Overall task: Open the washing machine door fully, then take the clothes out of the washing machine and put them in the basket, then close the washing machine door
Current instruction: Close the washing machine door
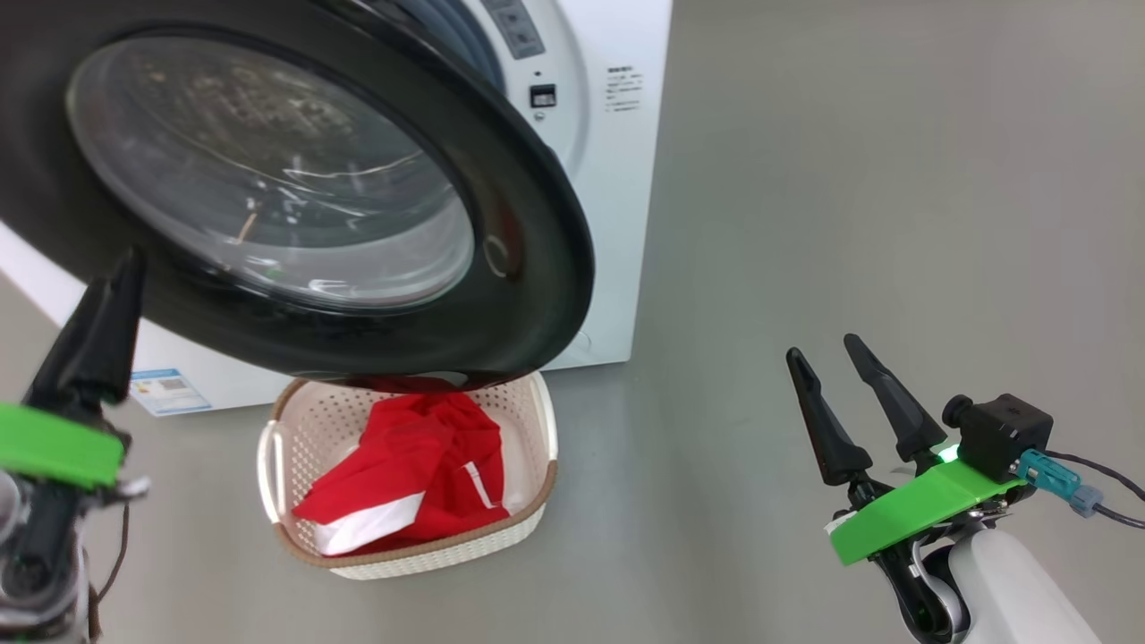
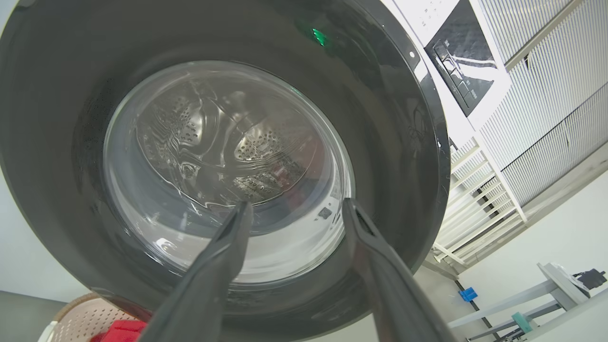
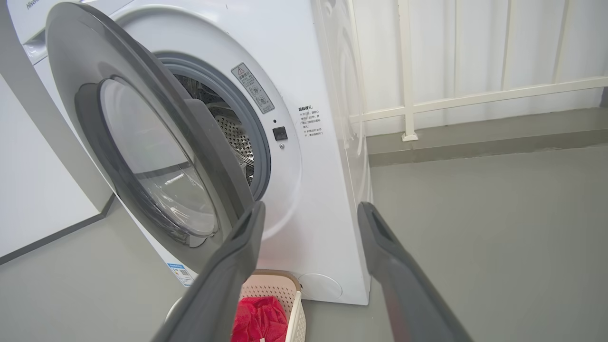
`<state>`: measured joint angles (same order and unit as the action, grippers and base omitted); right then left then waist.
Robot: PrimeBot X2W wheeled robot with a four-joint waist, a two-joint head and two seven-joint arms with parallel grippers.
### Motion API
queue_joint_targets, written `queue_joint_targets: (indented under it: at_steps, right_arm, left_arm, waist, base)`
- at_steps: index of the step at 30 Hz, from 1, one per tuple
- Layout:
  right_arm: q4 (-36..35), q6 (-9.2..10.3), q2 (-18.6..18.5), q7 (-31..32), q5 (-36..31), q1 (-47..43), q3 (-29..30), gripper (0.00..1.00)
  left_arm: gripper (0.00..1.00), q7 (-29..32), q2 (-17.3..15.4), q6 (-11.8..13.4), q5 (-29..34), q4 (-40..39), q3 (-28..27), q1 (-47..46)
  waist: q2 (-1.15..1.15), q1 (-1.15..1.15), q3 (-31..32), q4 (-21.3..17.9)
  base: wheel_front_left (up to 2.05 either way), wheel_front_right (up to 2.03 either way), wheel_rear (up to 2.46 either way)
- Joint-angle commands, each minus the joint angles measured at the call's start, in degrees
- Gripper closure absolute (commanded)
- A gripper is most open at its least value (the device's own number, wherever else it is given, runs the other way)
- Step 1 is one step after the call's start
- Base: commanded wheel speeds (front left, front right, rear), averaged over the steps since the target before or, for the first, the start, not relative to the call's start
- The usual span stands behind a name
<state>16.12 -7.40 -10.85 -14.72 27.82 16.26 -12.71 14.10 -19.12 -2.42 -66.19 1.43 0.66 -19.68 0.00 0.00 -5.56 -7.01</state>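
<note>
1. Jaws first: the left gripper [image 2: 297,203] has its fingers spread wide with nothing between them. It points straight at the outer face of the door [image 1: 528,268], close to the glass, but I can't tell if it's touching.
2. The right gripper [image 1: 823,347] is spread open and empty too. It hangs over bare floor [image 1: 850,179], well off to the right of the washing machine [image 1: 617,179].
3. Task things: the red clothes [image 1: 420,465] lie heaped in the basket [image 1: 402,559]. The basket sits on the floor right at the foot of the machine's front, under the door's lower edge.
4. Progress, as I read it: the door-opening and unloading parts look done. The bit of drum [image 3: 232,137] I can see past the door has no fabric in it, though most of the drum is hidden.
5. What's left is shutting the door, which hangs swung out about halfway from the front.
6. Around it there's a blue label sticker [image 1: 170,391] low on the machine's front corner and a white railing [image 3: 475,97] along the wall behind.
7. In the way: not much. The door seems to pass above the basket rim rather than hit it, but it looks tight from the head view, so I'd watch that gap.
</note>
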Motion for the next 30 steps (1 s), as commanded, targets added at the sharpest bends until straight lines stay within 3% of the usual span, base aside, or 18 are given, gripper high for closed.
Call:
queue_joint_targets:
  at_steps: [1,14,30]
  right_arm:
    - [-1.34,-0.09,-0.22,-0.28,0.16,0.07,-1.11,0.00]
    - [-1.81,-0.09,-1.09,-0.28,0.22,-0.47,-0.21,0.00]
    - [-2.51,-0.09,-1.08,-0.28,0.04,-1.26,0.70,0.00]
  left_arm:
    - [0.00,-1.38,-2.80,-1.08,1.72,-2.18,-1.75,0.05]
    - [0.00,-14.52,-1.71,-2.80,13.79,-4.01,0.36,11.08]
    - [0.00,-26.07,-0.13,-2.81,20.89,-2.96,-0.64,18.15]
  waist:
    - [0.00,0.00,0.62,0.99]
    - [0.00,0.00,1.28,2.96]
    - [0.00,0.00,1.52,3.13]
  base:
    - [0.00,0.00,0.00]
    - [0.00,0.00,0.00]
    - [0.00,0.00,0.00]
